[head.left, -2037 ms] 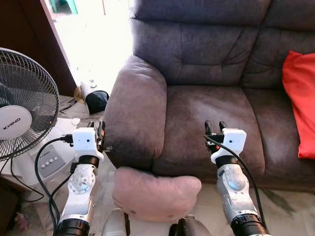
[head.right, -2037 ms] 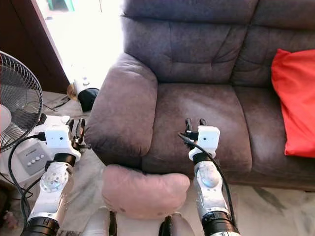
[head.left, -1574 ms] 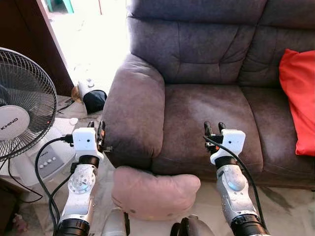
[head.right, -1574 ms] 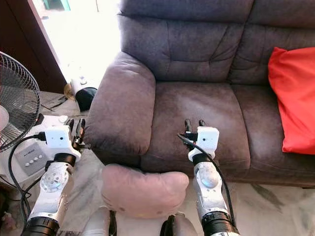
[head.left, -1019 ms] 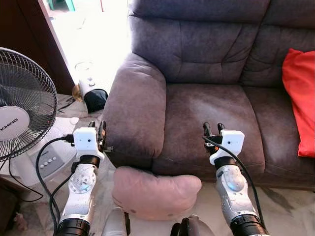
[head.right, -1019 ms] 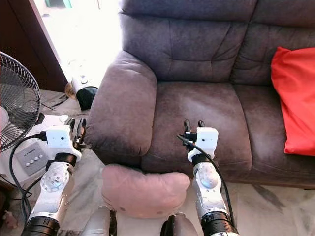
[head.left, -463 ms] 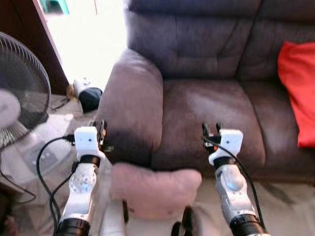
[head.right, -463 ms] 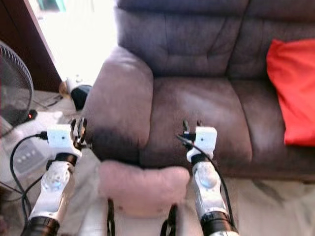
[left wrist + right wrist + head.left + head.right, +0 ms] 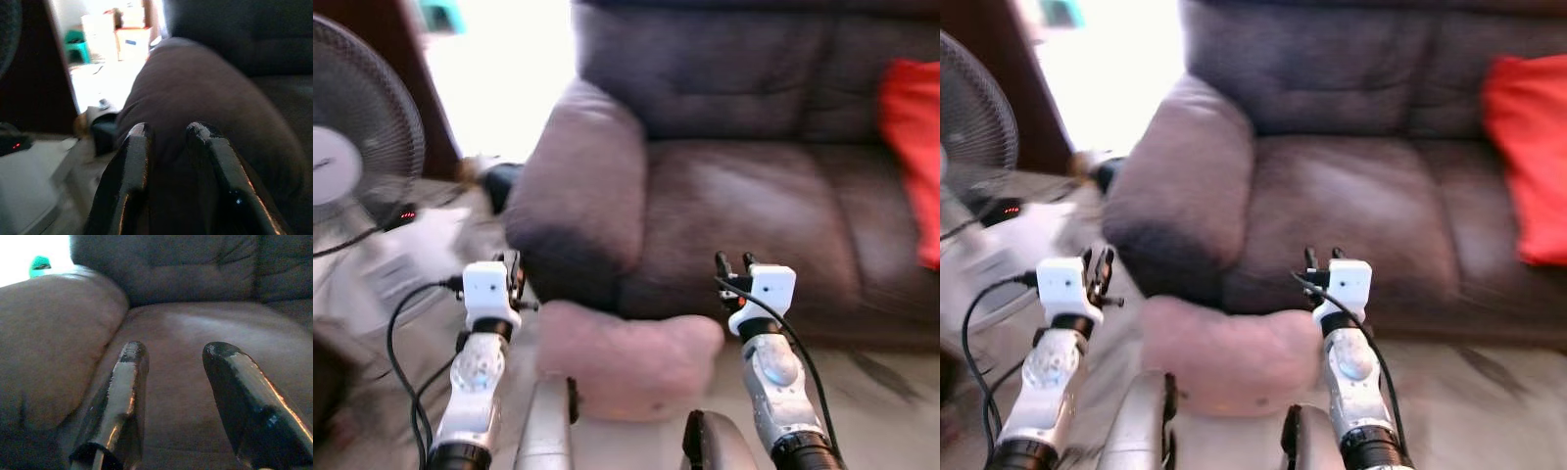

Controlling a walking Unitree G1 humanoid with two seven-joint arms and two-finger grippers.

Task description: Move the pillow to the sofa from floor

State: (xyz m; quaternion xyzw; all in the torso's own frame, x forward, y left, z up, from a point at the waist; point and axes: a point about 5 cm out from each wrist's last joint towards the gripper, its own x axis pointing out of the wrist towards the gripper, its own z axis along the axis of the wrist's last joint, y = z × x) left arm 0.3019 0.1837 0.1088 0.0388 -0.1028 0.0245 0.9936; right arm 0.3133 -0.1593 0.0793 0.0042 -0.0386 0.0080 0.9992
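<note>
Pink pillow (image 9: 626,357) on floor, against sofa (image 9: 734,186) front, between my raised arms. Left gripper (image 9: 168,134) fingers narrowly apart, empty, facing armrest. Right gripper (image 9: 178,355) spread wide, empty, facing seat. I judge both poised flanking pillow for two-sided scoop.

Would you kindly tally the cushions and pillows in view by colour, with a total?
Pink, the soft pillow on the floor against the sofa front: 1
Red, the cushion on the grey sofa seat: 1
Total: 2
</note>
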